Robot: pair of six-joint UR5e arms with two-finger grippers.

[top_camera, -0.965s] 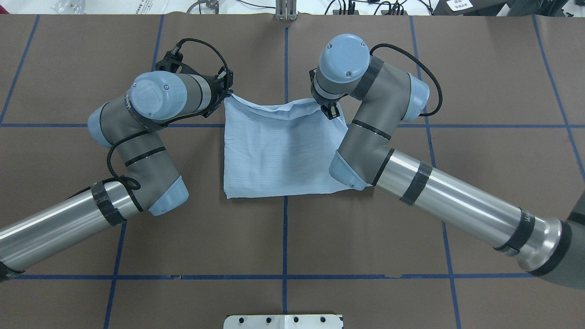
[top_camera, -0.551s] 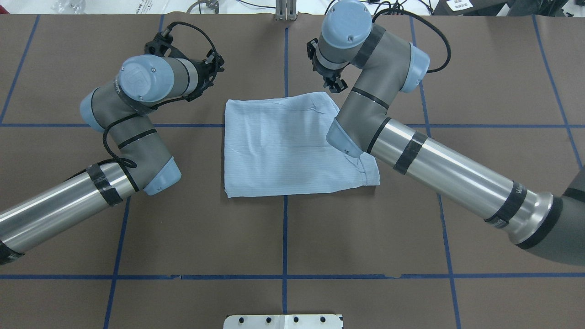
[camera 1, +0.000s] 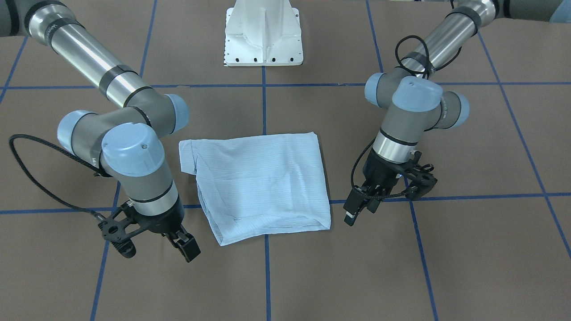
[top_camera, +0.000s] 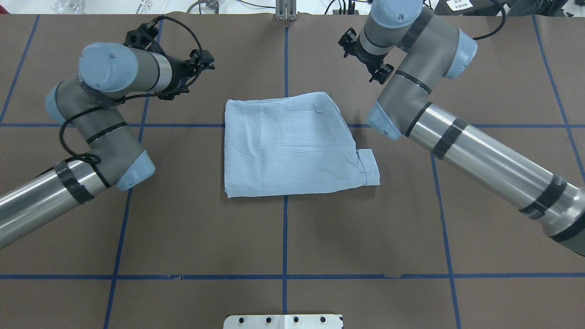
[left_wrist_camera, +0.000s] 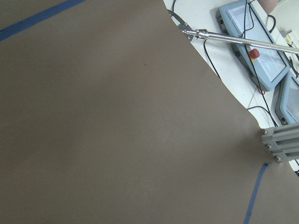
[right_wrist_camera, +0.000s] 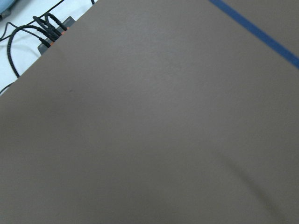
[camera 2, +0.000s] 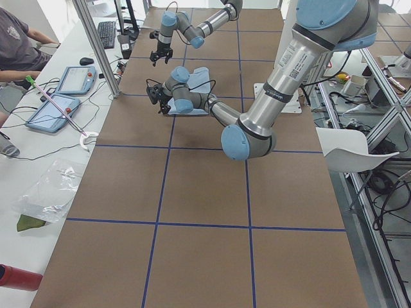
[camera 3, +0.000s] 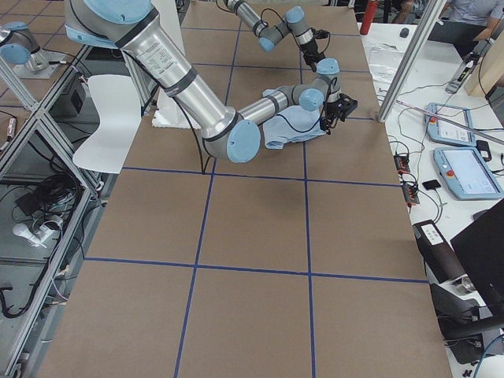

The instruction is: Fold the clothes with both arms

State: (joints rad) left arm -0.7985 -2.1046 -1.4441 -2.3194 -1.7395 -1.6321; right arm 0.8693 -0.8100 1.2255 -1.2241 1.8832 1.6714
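Note:
The pale blue striped shirt [top_camera: 292, 146] lies folded into a rough rectangle at the middle of the table; it also shows in the front view [camera 1: 261, 187]. A cuff-like flap [top_camera: 368, 167] sticks out at its near right corner. My left gripper [camera 1: 359, 209] hangs above the table beyond the shirt's far left corner, open and empty; it also shows in the overhead view [top_camera: 201, 63]. My right gripper [camera 1: 186, 247] hangs beyond the far right corner, open and empty. Neither touches the shirt. Both wrist views show mostly brown table cover.
Blue tape lines [top_camera: 284, 237] divide the brown table cover into squares. The white pedestal base [camera 1: 263, 33] stands at the near edge. Beyond the far edge are an aluminium post [top_camera: 285, 9], cables, teach pendants [camera 2: 74, 80] and a seated operator [camera 2: 16, 45].
Both grippers let go of the shirt's far edge, which dropped flat. The left arm swung out to the left and the right arm out to the right, both away from the shirt.

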